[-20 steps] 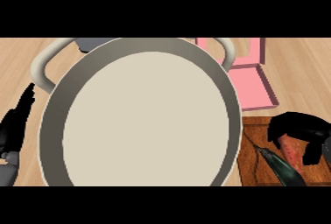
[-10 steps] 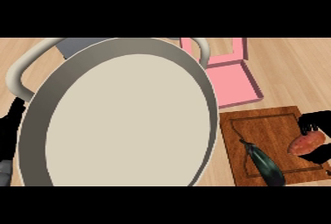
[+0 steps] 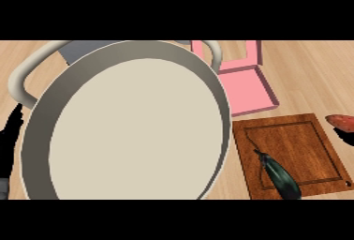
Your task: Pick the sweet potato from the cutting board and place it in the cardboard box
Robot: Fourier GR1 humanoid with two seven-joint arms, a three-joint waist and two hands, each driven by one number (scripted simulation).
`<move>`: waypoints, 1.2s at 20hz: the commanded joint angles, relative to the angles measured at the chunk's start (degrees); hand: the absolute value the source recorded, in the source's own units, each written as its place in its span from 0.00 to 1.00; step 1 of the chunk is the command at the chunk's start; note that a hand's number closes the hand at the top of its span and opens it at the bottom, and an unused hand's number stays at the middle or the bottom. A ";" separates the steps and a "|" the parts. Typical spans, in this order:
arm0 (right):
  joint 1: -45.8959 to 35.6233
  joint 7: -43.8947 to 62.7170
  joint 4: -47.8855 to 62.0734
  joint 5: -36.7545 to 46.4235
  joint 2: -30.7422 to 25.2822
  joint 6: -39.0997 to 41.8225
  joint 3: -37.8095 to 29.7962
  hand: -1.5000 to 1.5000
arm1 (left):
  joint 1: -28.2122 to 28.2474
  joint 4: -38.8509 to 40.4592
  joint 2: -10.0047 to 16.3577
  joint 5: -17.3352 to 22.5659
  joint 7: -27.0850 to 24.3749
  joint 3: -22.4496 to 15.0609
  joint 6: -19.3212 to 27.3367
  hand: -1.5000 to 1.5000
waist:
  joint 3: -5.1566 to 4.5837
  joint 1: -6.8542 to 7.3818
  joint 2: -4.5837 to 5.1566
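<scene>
The sweet potato [image 3: 340, 121] is at the far right edge of the view. It is not on the cutting board [image 3: 297, 140]. It is just past the board's far right corner. Only its left end shows, and it looks like it lies left to right.

A small black bit of the right hand [image 3: 346, 137] shows just under it, touching it or almost touching it. The rest of that hand is out of the view, so I cannot tell if it is closed on the sweet potato. My guess is that the hand is carrying it.

The pink box [image 3: 245, 86] is the only box here, so it must be the one to fill. It sits on the desk [image 3: 311, 70] with its top open, to the left of the sweet potato and farther away. So the next move should go left and away, over the far edge of the board. The right hand is much nearer to the box than the left hand.

A big pan [image 3: 131, 136] is just left of the box and hides some of it. Going too far left could bump the pan.

A long dark green vegetable [image 3: 280, 176] lies on the near part of the board. The left hand [image 3: 10, 138] rests at the left edge, with its fingers straight and pointing up.
</scene>
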 commanded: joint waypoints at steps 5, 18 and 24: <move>2.59 15.60 -26.62 2.76 -1.45 -2.41 2.24 1.00 | 0.05 -0.05 -0.48 -0.81 -0.30 -0.13 0.32 0.50 | 0.12 0.43 0.20; -11.03 49.43 -48.23 5.87 7.15 10.51 3.12 1.00 | -2.11 -2.45 -3.25 -3.27 0.11 -2.47 -0.71 0.50 | 0.56 5.70 1.78; -21.19 46.00 -31.67 6.05 15.81 8.87 1.22 1.00 | -7.01 1.35 -1.56 -1.90 -0.39 0.38 -4.65 0.50 | 0.59 6.16 2.04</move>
